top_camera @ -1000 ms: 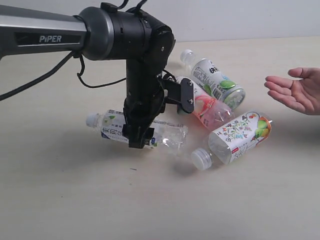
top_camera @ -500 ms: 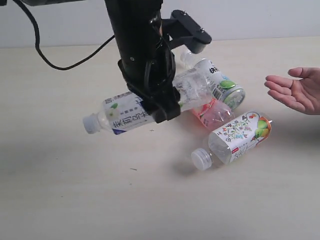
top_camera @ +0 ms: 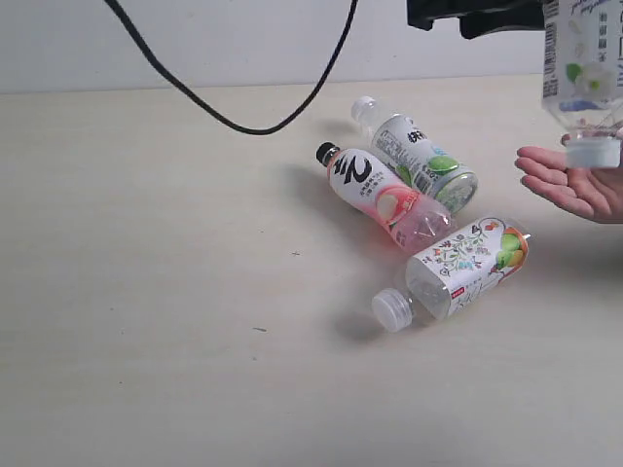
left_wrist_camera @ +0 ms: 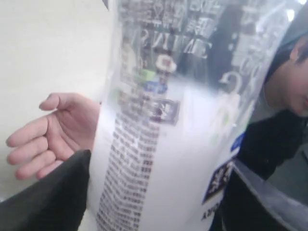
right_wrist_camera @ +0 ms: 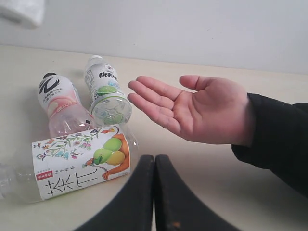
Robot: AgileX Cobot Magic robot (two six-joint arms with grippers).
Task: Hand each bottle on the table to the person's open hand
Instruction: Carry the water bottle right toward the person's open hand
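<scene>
The blue-text bottle (top_camera: 580, 68) is being gripped across its clear body by the left gripper (left_wrist_camera: 159, 202), with the jaws spread wide around it. Its long axis is being held close to upright, white cap (top_camera: 593, 152) downward, still short of the person's open hand (top_camera: 576, 183). The cap is not being touched by those fingers; it is well away from them. The palm is lying lower than the cap and away from it, so a move across to the hand is still being called for before a release. The right gripper (right_wrist_camera: 154, 192) is being held pressed together, empty, near the hand. The peach bottle (top_camera: 384, 199), lime bottle (top_camera: 421, 158) and floral bottle (top_camera: 465, 265) are lying on their sides on the table (top_camera: 146, 292), untouched.
</scene>
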